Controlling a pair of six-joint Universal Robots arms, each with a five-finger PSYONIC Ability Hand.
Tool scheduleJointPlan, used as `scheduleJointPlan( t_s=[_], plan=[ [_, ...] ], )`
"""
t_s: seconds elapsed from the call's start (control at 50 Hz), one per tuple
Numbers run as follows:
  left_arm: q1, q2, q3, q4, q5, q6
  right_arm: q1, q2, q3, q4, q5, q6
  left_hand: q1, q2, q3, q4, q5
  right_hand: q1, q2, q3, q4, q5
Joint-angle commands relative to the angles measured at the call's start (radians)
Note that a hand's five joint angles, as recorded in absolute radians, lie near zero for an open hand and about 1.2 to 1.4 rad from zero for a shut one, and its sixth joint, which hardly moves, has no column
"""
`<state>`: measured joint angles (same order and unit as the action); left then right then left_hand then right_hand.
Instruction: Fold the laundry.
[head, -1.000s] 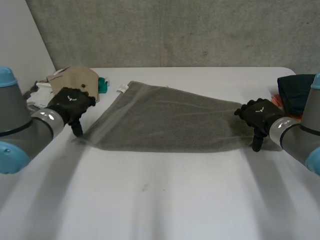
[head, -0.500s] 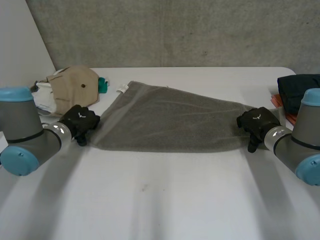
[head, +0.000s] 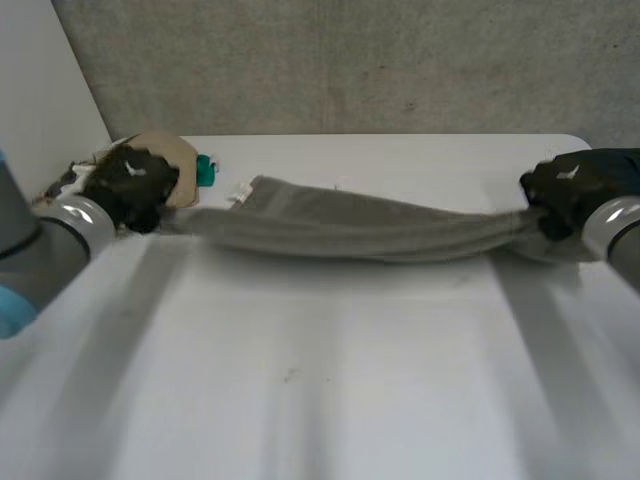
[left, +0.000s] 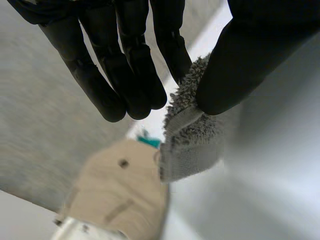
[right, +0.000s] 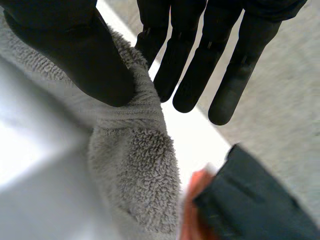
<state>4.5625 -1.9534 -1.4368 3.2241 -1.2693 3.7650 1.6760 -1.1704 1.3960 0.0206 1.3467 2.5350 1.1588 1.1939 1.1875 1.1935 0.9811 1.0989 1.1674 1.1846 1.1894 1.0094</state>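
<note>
A grey terry towel (head: 350, 225) hangs stretched in a long bunched band between my two hands, its far edge still on the white table (head: 320, 390). My left hand (head: 130, 185) holds the towel's left corner; in its wrist view the thumb (left: 240, 55) and fingers pinch the towel corner (left: 187, 130). At the other end, my right hand (head: 565, 190) holds the right corner, and in the right wrist view its thumb (right: 75, 50) presses the towel's hem (right: 135, 165) against a finger.
A beige garment (head: 178, 152) and a teal item (head: 205, 168) lie behind the left hand at the table's back left. Dark folded clothing (head: 612, 165) over something orange (right: 192, 200) lies by the right hand at the right edge.
Both hands have closed on the towel's near corners and moved up and away from me, lifting the flat towel into a taut sagging band.
</note>
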Motion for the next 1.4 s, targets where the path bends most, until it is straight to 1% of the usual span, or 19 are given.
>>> scheduleJointPlan(
  t_s=[0.02,0.12,0.24,0.28,0.34,0.4,0.44,0.5,0.54,0.62,0.66,0.72,0.76,0.86,1.14,1.26,1.28,1.3,1.4],
  plan=[
    [-0.003,0.221,-0.070,-0.001,0.036,-0.168,-0.024,0.015,-0.195,0.154,-0.092,0.008,0.237,0.202,0.209,0.203,0.241,0.297,0.229,0.212,0.207,0.212],
    [-0.030,0.246,-0.080,-0.013,0.044,-0.206,0.019,0.217,-0.426,0.168,-0.119,-0.015,0.237,0.202,0.209,0.203,0.241,0.297,0.229,0.212,0.207,0.212],
    [-0.094,0.243,-0.076,-0.067,0.024,-0.206,0.106,0.581,-0.780,0.144,-0.081,-0.156,0.237,0.202,0.209,0.203,0.241,0.297,0.229,0.212,0.207,0.212],
    [-0.125,0.240,-0.073,-0.082,0.008,-0.203,0.136,0.687,-0.862,0.114,-0.072,-0.209,0.237,0.202,0.209,0.203,0.241,-0.015,-0.084,-0.101,-0.106,-0.100],
    [-0.158,0.222,-0.059,-0.093,-0.019,-0.203,0.165,0.808,-0.948,0.049,-0.040,-0.290,0.237,0.202,0.209,0.203,0.241,-0.924,-0.993,-1.010,-1.015,-1.009],
    [-0.175,0.215,-0.044,-0.108,-0.047,-0.208,0.166,0.828,-0.982,0.009,0.034,-0.326,0.237,0.202,0.209,0.203,0.241,-0.924,-0.993,-1.010,-1.015,-1.009],
    [-0.183,0.217,-0.031,-0.130,-0.076,-0.209,0.162,0.793,-0.976,0.004,0.129,-0.306,0.237,0.202,0.209,0.203,0.241,-0.924,-0.993,-1.010,-1.015,-1.009],
    [-0.191,0.234,-0.013,-0.150,-0.094,-0.212,0.154,0.674,-0.896,0.051,0.216,-0.193,0.237,0.202,0.209,0.203,0.241,-0.924,-0.993,-1.010,-1.015,-1.009],
    [-0.198,0.248,-0.004,-0.158,-0.094,-0.214,0.145,0.586,-0.820,0.100,0.229,-0.112,0.237,0.202,0.209,0.203,0.241,-0.924,-0.993,-1.010,-1.015,-1.009],
    [-0.217,0.278,0.025,-0.168,-0.096,-0.218,0.105,0.367,-0.591,0.199,0.174,0.074,0.237,0.202,0.209,0.203,0.241,-0.924,-0.993,-1.010,-1.015,-1.009],
    [-0.230,0.294,0.042,-0.171,-0.099,-0.225,0.085,0.286,-0.460,0.217,0.103,0.125,0.237,0.202,0.209,0.203,0.241,-0.924,-0.993,-1.010,-1.015,-1.009],
    [-0.252,0.310,0.064,-0.173,-0.101,-0.243,0.065,0.204,-0.323,0.223,0.034,0.114,0.237,0.202,0.209,0.203,0.241,-0.924,-0.993,-1.010,-1.015,-1.009],
    [-0.263,0.318,0.078,-0.173,-0.101,-0.255,0.053,0.184,-0.273,0.228,0.025,0.108,0.237,0.202,0.209,0.203,0.241,-0.884,-0.952,-0.969,-0.974,-0.969],
    [-0.295,0.335,0.130,-0.182,-0.117,-0.295,0.034,0.179,-0.193,0.237,0.032,0.120,0.237,0.202,0.209,0.203,0.241,-0.687,-0.755,-0.772,-0.777,-0.772],
    [-0.404,0.346,0.351,-0.282,-0.177,-0.366,0.091,0.409,-0.259,0.148,0.060,0.237,0.237,0.202,0.209,0.203,0.241,-0.543,-0.611,-0.629,-0.633,-0.628],
    [-0.408,0.344,0.395,-0.314,-0.191,-0.380,0.117,0.446,-0.275,0.021,0.127,0.237,0.237,0.202,0.209,0.203,0.241,-0.203,-0.271,-0.289,-0.293,-0.288],
    [-0.408,0.344,0.395,-0.314,-0.193,-0.380,0.119,0.445,-0.273,0.007,0.134,0.235,0.237,0.202,0.209,0.203,0.241,-0.086,-0.154,-0.172,-0.176,-0.171],
    [-0.407,0.347,0.394,-0.314,-0.193,-0.375,0.122,0.442,-0.273,-0.019,0.146,0.234,0.237,0.202,0.209,0.203,0.241,0.261,0.193,0.176,0.171,0.176],
    [-0.386,0.347,0.368,-0.317,-0.194,-0.367,0.116,0.379,-0.262,-0.030,0.146,0.215,0.237,0.202,0.209,0.203,0.241,0.297,0.229,0.212,0.207,0.212]
  ],
)
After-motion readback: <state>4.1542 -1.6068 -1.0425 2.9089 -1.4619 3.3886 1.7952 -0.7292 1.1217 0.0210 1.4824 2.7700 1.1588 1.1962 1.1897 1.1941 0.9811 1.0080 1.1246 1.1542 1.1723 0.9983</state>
